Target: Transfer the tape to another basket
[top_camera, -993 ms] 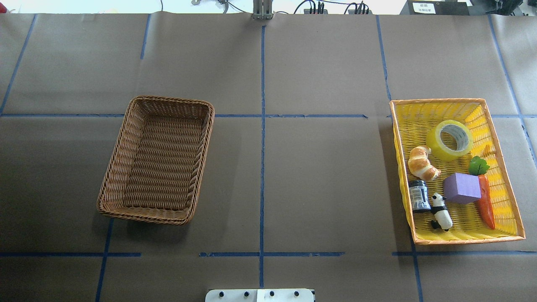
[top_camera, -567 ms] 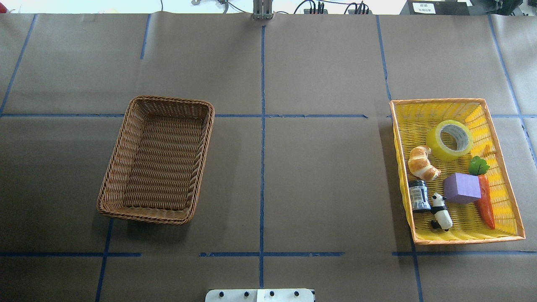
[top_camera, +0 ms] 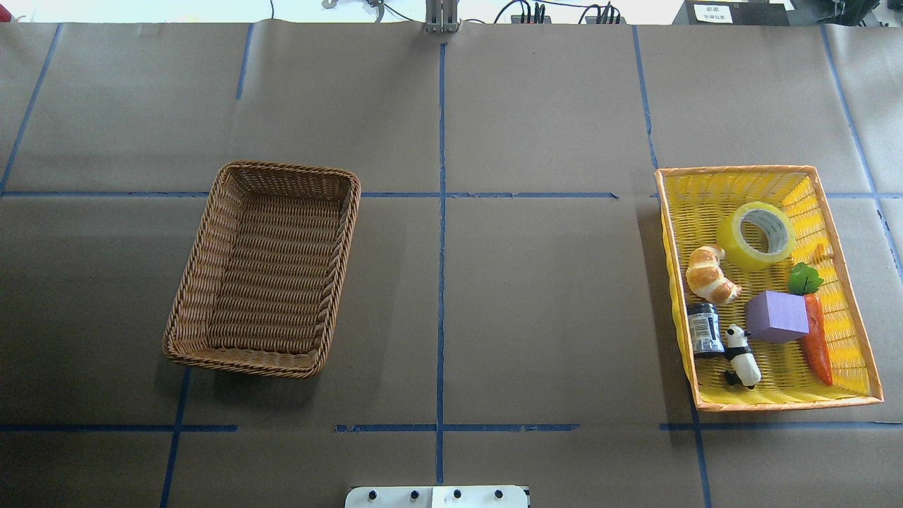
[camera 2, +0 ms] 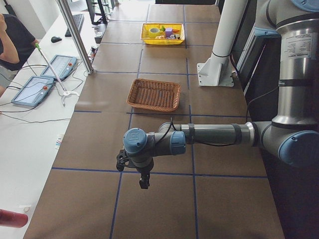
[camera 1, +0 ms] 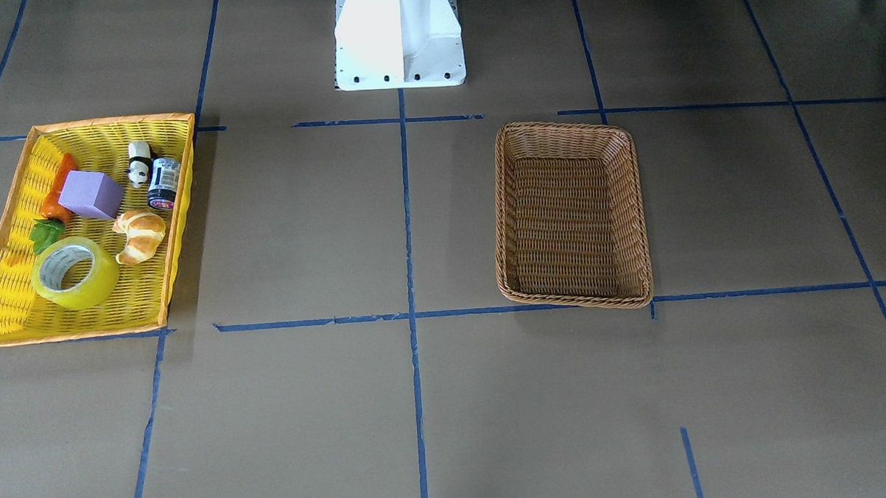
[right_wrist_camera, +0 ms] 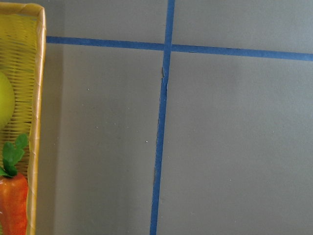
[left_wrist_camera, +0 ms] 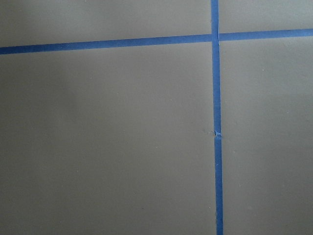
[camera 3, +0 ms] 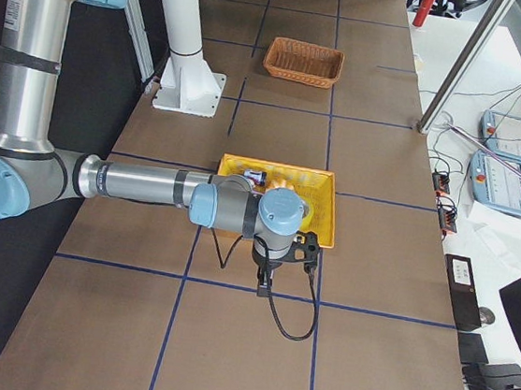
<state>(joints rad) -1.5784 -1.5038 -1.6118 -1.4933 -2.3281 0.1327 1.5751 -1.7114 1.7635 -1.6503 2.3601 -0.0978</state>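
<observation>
The yellow tape roll (top_camera: pixel 734 243) lies flat in the far part of the bright yellow basket (top_camera: pixel 734 169) on the right; it also shows in the front view (camera 1: pixel 98 284). The empty brown wicker basket (top_camera: pixel 289 169) stands left of centre from above, right of centre in the front view (camera 1: pixel 564 125). Neither gripper shows in the overhead or front view. The left gripper (camera 2: pixel 143 181) hangs over bare table far to the left of the wicker basket. The right gripper (camera 3: pixel 262 289) hangs just outside the yellow basket's outer side. I cannot tell whether either is open or shut.
The yellow basket also holds a croissant (top_camera: pixel 711 274), a purple block (top_camera: pixel 776 316), a carrot (top_camera: pixel 817 342), a small dark jar (top_camera: pixel 704 329) and a panda figure (top_camera: pixel 742 356). The white robot base (camera 1: pixel 399 37) stands at the table's near edge. Blue tape lines cross the brown table cover.
</observation>
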